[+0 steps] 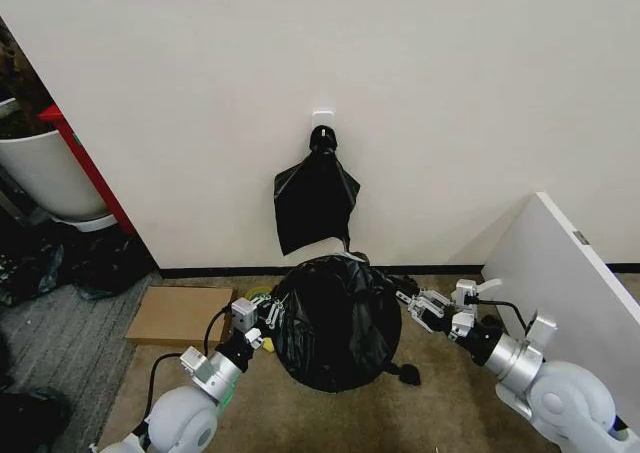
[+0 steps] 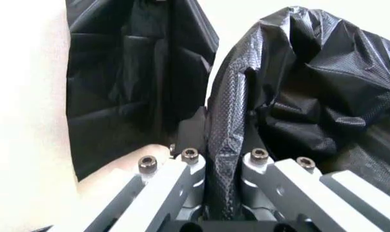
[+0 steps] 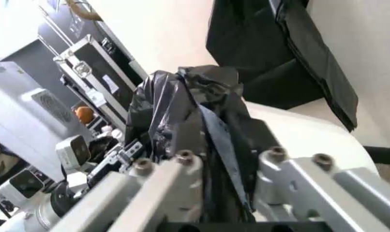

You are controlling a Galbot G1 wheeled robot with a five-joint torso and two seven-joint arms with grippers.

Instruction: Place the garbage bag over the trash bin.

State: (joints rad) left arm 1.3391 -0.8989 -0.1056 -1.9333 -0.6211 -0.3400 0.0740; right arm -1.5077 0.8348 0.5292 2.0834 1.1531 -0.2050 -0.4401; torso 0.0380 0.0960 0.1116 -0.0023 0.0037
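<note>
— What did the floor and the room look like?

— A brownish floor ran up to a plain white wall (image 1: 420,83) with a dark baseboard. A flat cardboard sheet (image 1: 180,315) lay just beyond the left gripper (image 1: 268,313), on its outer side, and a white panel (image 1: 570,283) leaned behind the right gripper (image 1: 412,303).

— How many bags did you count?

— Two lots. One garbage bag (image 1: 335,323) sat between the two grippers, draped over the trash bin (image 3: 311,133), whose cream side showed beside the right claw in the right wrist view. One knotted bunch of black bags (image 1: 315,198) hung from a hook on the wall, above and past both claws. A small black scrap (image 1: 408,375) lay on the floor near the right gripper.

— And bins?

— One under the bag, plus one bigger white tub (image 1: 45,178) well away, far out past the left gripper.

— The claws themselves?

— Two. The left was clenched on a fold of the garbage bag, film pinched between its fingers (image 2: 191,169). The right was likewise grasping the bag's far edge.
</note>
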